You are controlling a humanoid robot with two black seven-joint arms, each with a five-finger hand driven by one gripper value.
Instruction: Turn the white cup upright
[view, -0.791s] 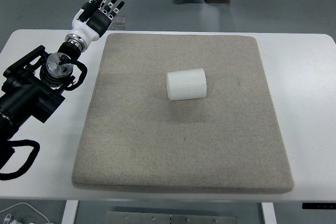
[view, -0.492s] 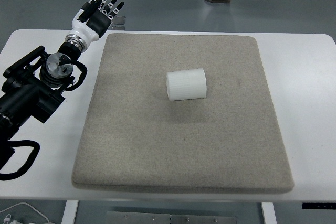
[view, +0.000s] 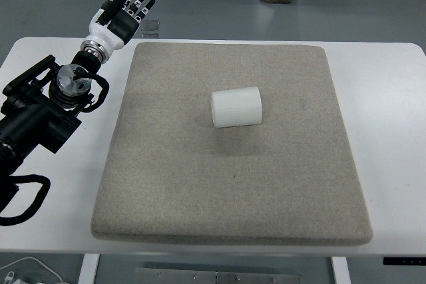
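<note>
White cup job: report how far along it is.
Done: nothing yet. The white cup lies on its side near the middle of the grey mat, untouched. In hand: nothing is gripped; the left hand is at the table's far left corner, fingers spread, well away from the cup. Left: reach the cup, grasp it and stand it upright. The right arm is not in view.

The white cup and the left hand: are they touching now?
Apart. The top view shows the left hand open at the table's far left corner, while the white cup lies on its side mid-mat, bare mat between them.
</note>
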